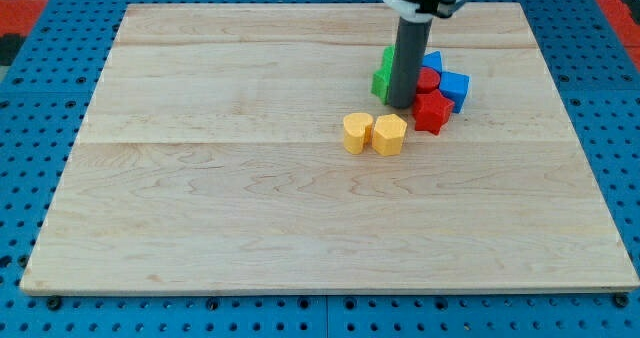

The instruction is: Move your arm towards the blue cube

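Camera view shows my tip point(400, 105), a bare rod gripping nothing, among the clustered blocks near the desk's point(250, 228) top right, the blue cube point(455, 86) just rightward, so little approach remains.

The rod point(404, 63) is cut off by the view's top edge, so only its lower stretch and the pale grey collar above it show. It stands in front of the cluster of blocks and covers much of it: the green block point(382, 78) shows in part on the rod's left, its shape unclear. My tip point(401, 105) sits at the rod's foot, and whether it touches the green block cannot be told. To the rod's right, a blue block point(432, 61) peeks out partly hidden, and a small red block point(428, 79) is half covered. The wooden board point(250, 218) under the rod is hidden there.
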